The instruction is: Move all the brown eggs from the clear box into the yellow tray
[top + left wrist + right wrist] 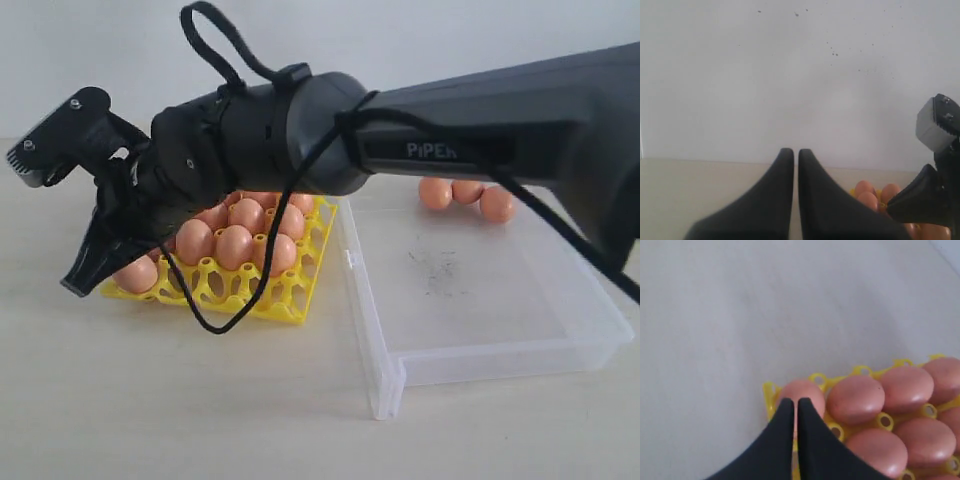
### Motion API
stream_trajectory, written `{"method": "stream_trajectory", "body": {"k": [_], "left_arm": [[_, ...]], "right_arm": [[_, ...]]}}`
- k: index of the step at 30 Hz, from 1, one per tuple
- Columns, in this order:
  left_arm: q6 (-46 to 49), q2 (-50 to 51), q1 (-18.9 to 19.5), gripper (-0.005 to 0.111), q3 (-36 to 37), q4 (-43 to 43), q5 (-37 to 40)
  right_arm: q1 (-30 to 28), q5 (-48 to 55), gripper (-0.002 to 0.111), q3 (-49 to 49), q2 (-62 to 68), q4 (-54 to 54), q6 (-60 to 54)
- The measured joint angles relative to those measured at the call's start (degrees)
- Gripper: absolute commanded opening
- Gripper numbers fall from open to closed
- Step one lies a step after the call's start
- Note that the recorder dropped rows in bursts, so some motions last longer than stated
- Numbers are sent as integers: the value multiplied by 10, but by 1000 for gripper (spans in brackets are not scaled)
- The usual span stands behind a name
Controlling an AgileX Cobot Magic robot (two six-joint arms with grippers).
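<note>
The yellow tray [290,300] lies left of centre and holds several brown eggs [232,245] in its cups. Three more brown eggs [467,192] rest at the far end of the clear box [480,300], which lies to the tray's right. My right arm reaches across over the tray. Its gripper [85,280] is shut with nothing in it, its tips [796,402] well above the height of the egg [805,389] in the tray's corner cup [769,392]. My left gripper [796,151] is shut and empty, facing a white wall, with tray eggs [867,192] beside it. It is outside the exterior view.
The right arm's black cable [215,320] hangs in a loop over the tray's front edge. Its wrist camera mount [60,135] sticks out above the tray's left side. Bare tabletop [150,400] lies in front of the tray and the box.
</note>
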Motion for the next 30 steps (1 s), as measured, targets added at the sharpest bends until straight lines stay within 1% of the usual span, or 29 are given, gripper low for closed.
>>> {"method": "stream_trajectory", "body": {"k": [1, 3, 6, 8, 10, 12, 17, 24, 25, 26, 27, 30], "left_arm": [[0, 0, 0, 4, 0, 0, 0], [0, 0, 0, 4, 0, 0, 0], [0, 0, 0, 4, 0, 0, 0], [0, 0, 0, 4, 0, 0, 0], [0, 0, 0, 4, 0, 0, 0], [0, 0, 0, 4, 0, 0, 0], [0, 0, 0, 4, 0, 0, 0], [0, 0, 0, 4, 0, 0, 0], [0, 0, 0, 4, 0, 0, 0], [0, 0, 0, 4, 0, 0, 0], [0, 0, 0, 4, 0, 0, 0], [0, 0, 0, 4, 0, 0, 0]], "right_arm": [[0, 23, 0, 0, -9, -24, 6], [0, 85, 0, 0, -28, -111, 43], [1, 215, 0, 0, -65, -308, 159], [1, 281, 0, 1, -83, -389, 206], [1, 324, 0, 16, -103, -440, 231], [1, 344, 0, 48, -133, -478, 247], [1, 313, 0, 140, -231, -518, 304], [1, 288, 0, 258, -398, -529, 367], [1, 259, 0, 298, -457, -529, 383], [1, 238, 0, 314, -482, -529, 390], [1, 186, 0, 350, -545, -530, 407], [1, 105, 0, 402, -669, -530, 422]]}}
